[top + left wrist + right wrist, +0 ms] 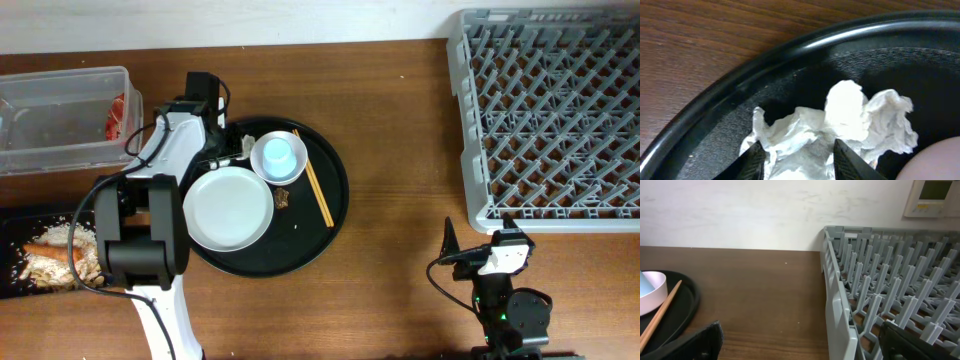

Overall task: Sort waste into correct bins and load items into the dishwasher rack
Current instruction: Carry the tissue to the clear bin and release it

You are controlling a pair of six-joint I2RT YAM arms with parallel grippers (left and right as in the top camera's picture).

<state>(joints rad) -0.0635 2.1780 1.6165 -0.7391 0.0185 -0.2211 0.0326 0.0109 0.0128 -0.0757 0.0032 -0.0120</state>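
while crumpled white tissue [855,120] lies creased on the tray [715,95], the left end effector [799,152] straddles it open.

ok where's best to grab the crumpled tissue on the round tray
Pinch the tissue at its bunched middle, coming straight down from above. It lies loose on the round tray floor beside the raised rim, so a sideways approach looks blocked; the thin edges would likely tear.
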